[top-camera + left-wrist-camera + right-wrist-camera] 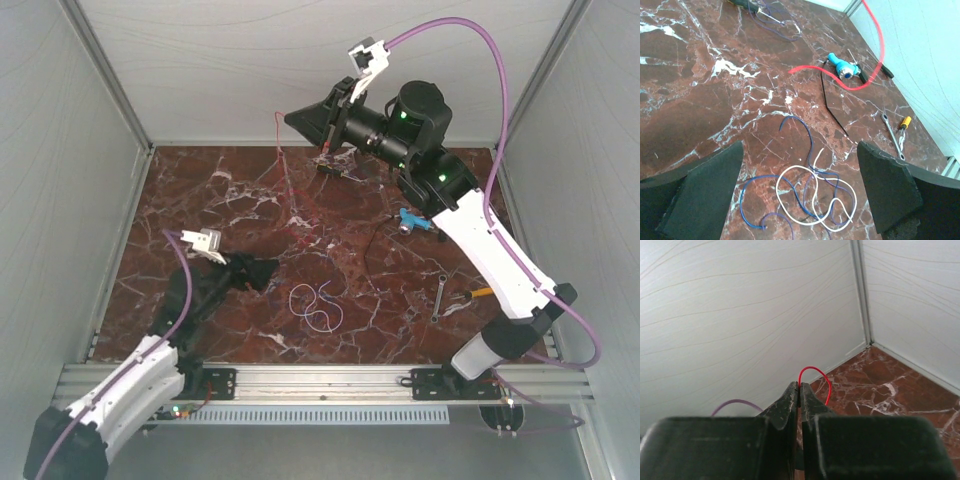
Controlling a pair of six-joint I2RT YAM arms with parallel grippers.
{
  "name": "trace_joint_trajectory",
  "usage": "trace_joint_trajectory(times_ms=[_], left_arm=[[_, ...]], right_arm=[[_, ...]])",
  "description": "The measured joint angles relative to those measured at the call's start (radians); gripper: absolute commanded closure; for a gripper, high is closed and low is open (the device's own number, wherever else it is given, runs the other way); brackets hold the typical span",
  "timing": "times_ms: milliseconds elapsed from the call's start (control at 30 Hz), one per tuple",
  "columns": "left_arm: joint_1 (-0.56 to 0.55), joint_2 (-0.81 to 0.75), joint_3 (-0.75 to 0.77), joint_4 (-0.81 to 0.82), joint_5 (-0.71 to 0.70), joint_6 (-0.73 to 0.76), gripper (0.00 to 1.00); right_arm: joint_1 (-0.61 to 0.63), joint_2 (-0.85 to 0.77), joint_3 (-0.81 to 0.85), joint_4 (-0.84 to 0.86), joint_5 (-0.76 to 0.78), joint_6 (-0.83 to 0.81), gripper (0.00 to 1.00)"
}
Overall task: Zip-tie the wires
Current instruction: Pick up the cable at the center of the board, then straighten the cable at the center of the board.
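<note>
Black fingers [705, 190] of my left gripper [800, 170] stood wide apart, holding nothing, low over the marble table [700, 100]. The wires [810, 195], white and blue loops, lay just ahead between them, at six o'clock in my wrist view. My right gripper [799, 387] was pinched shut on a red wire [815, 371], up by the back wall at twelve o'clock from the loops. A blue-handled tool [842, 69] lay at one o'clock.
</note>
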Motion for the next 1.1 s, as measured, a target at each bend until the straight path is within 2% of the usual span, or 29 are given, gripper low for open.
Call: trace_joint_trajectory(times_ms=[100,367,667,967,1033,1100], left_arm=[[0.000,0.080,-0.058,0.178,0.005,0.010,0.05],[0.002,0.326,-0.060,0.533,0.034,0.010,0.08],[0.013,0.570,0.001,0.771,0.096,-0.060,0.07],[0.014,0.769,0.139,0.891,0.201,-0.092,0.06],[0.014,0.805,0.163,0.912,0.226,-0.103,0.11],[0.014,0.838,0.181,0.931,0.255,-0.116,0.22]], right_arm=[[0.030,-0.021,-0.011,0.000,-0.002,0.000,1.00],[0.065,-0.046,-0.011,0.005,-0.012,0.000,1.00],[0.065,-0.055,-0.012,0.004,-0.012,-0.001,1.00],[0.065,-0.098,-0.024,0.004,-0.015,0.000,1.00],[0.065,-0.106,-0.025,0.004,-0.015,0.000,1.00],[0.065,-0.114,-0.026,0.004,-0.015,0.000,1.00]])
